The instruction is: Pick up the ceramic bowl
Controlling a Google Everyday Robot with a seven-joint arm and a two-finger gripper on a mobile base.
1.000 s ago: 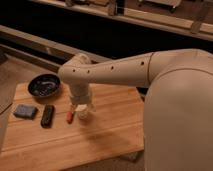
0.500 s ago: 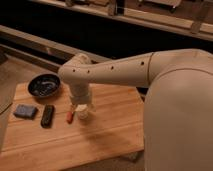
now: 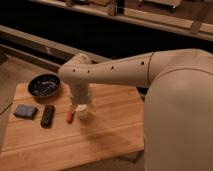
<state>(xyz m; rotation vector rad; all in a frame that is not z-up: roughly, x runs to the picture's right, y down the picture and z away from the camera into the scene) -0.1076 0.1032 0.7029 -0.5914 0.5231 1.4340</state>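
Note:
The ceramic bowl (image 3: pixel 44 85) is round, shallow and black with a bluish inside. It sits at the back left corner of the wooden table (image 3: pixel 110 135). My arm reaches in from the right, bends at a joint above the table and points down. My gripper (image 3: pixel 81 106) hangs at the end of the wrist, well above the table, to the right of the bowl and a little nearer the front. It is apart from the bowl. A pale shape under the wrist may be the white cup (image 3: pixel 85 113); I cannot tell it from the gripper.
A blue flat object (image 3: pixel 25 111), a black oblong object (image 3: pixel 47 115) and a small red object (image 3: pixel 70 117) lie in a row in front of the bowl. A dark ledge and rails run behind the table. My body fills the right side.

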